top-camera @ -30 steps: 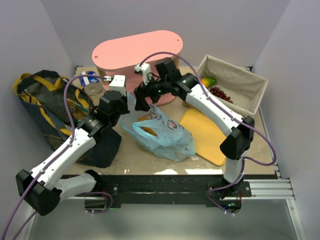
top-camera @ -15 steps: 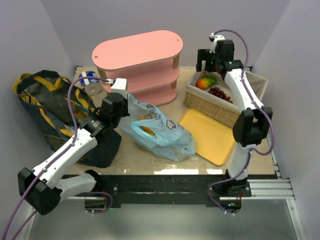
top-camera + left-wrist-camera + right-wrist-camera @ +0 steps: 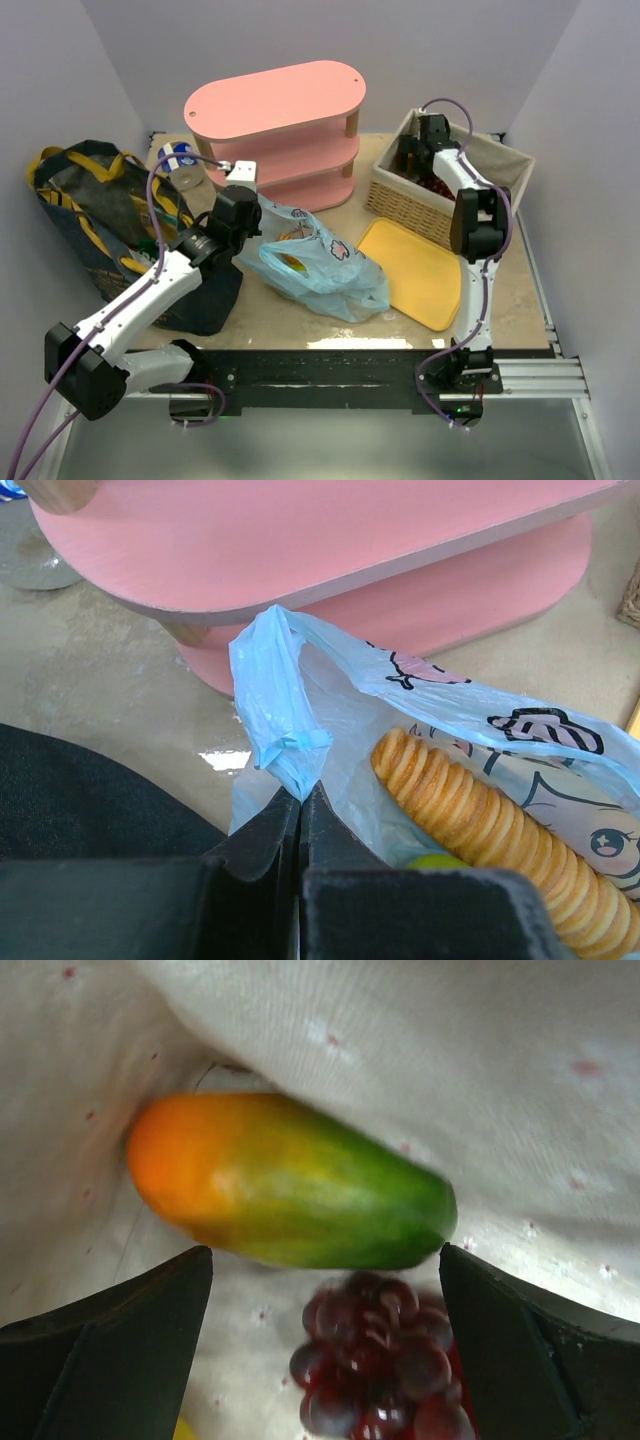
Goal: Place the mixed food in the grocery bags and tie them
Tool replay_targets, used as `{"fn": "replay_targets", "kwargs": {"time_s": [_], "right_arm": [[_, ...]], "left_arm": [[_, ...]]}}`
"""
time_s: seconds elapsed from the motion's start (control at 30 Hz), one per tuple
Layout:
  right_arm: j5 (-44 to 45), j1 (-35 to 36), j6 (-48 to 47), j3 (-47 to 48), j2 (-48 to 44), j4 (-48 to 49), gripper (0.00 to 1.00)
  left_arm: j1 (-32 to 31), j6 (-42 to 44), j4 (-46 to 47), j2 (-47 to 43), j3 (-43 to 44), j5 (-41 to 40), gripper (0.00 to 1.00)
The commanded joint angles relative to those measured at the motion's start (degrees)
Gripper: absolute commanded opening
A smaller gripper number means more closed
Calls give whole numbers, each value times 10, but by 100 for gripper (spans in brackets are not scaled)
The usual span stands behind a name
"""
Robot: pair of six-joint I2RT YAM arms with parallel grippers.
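The light-blue plastic carrier bag [image 3: 325, 265] lies mid-table. My left gripper [image 3: 299, 788] is shut on its bunched handle [image 3: 288, 735], just in front of the pink shelf. Inside the bag show the orange ridged bread [image 3: 475, 820] and a bit of something green [image 3: 437, 861]. My right gripper [image 3: 325, 1260] hangs open inside the cloth-lined wicker basket [image 3: 400, 205]. It is above the orange-green mango [image 3: 290, 1185] and the dark grapes [image 3: 385, 1370], touching neither. The navy denim tote [image 3: 85, 215] with yellow handles slumps at the far left.
A pink three-tier shelf [image 3: 275, 110] stands at the back centre. A yellow tray [image 3: 410, 270] lies right of the plastic bag. A clear bottle with a blue label [image 3: 182, 163] lies between tote and shelf. Walls close in on both sides.
My right arm swung from above the plastic bag over to the basket and lowered into it, still open. My left gripper kept hold of the bag handle and shifted slightly.
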Motion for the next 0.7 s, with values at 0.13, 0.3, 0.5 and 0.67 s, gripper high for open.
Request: {"fn": "replay_targets", "kwargs": {"time_s": [0.13, 0.3, 0.5, 0.67], "right_arm": [[11, -6, 88, -1, 2, 96, 99], [8, -5, 36, -71, -19, 209, 99], [-15, -5, -74, -77, -20, 241, 99], [-27, -5, -139, -81, -19, 259, 99]], "left_arm": [[3, -38, -14, 4, 32, -31, 0], [3, -34, -14, 1, 29, -31, 0], [3, -47, -12, -17, 12, -32, 0], [3, -52, -18, -34, 4, -36, 0]]}}
